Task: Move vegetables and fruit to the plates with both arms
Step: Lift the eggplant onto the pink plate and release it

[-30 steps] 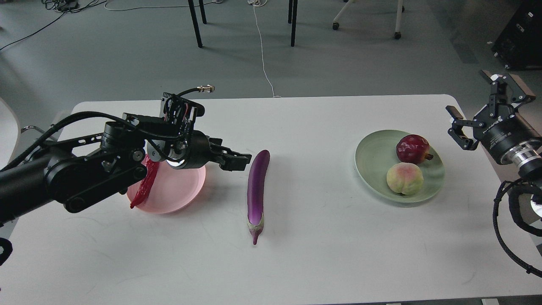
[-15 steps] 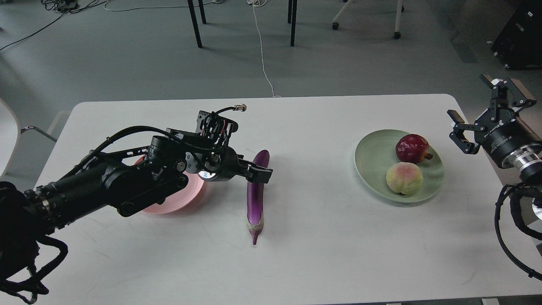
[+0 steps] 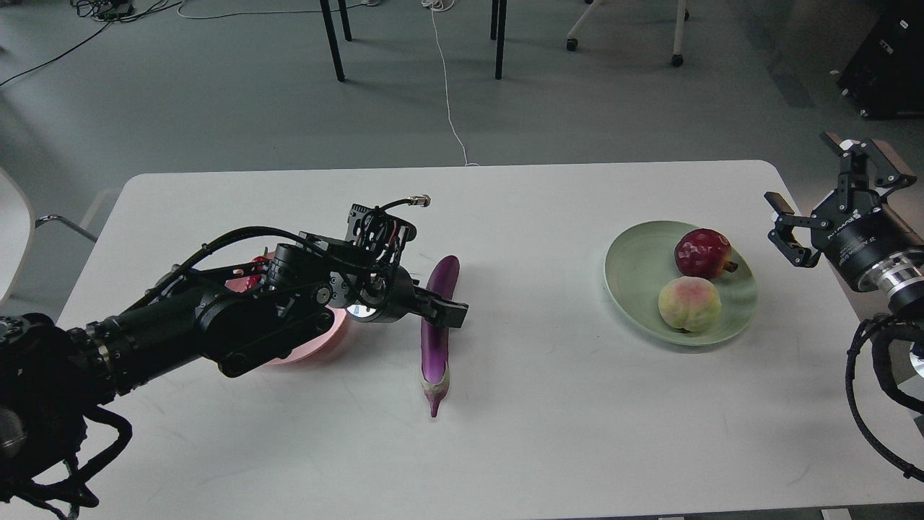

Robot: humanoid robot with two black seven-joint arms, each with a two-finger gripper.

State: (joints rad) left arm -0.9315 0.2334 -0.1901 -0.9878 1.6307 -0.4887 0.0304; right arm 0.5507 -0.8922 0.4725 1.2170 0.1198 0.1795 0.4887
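Left gripper (image 3: 442, 312) jaws straddle the eggplant (image 3: 437, 334) on the table (image 3: 548, 404); actual grip cannot be told. Right gripper (image 3: 830, 191) jaws wide, empty, beside green plate (image 3: 628, 278).

I'm looking at a lab or office room: white table (image 3: 505, 448), grey floor (image 3: 216, 108) with loose cables (image 3: 447, 79) and castered chair legs (image 3: 628, 29) along the top

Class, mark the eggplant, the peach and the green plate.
eggplant (image 3: 436, 354): head view, lower purple body.
peach (image 3: 689, 305): head view, centre of the fruit.
green plate (image 3: 635, 271): head view, bare left part of the dish.
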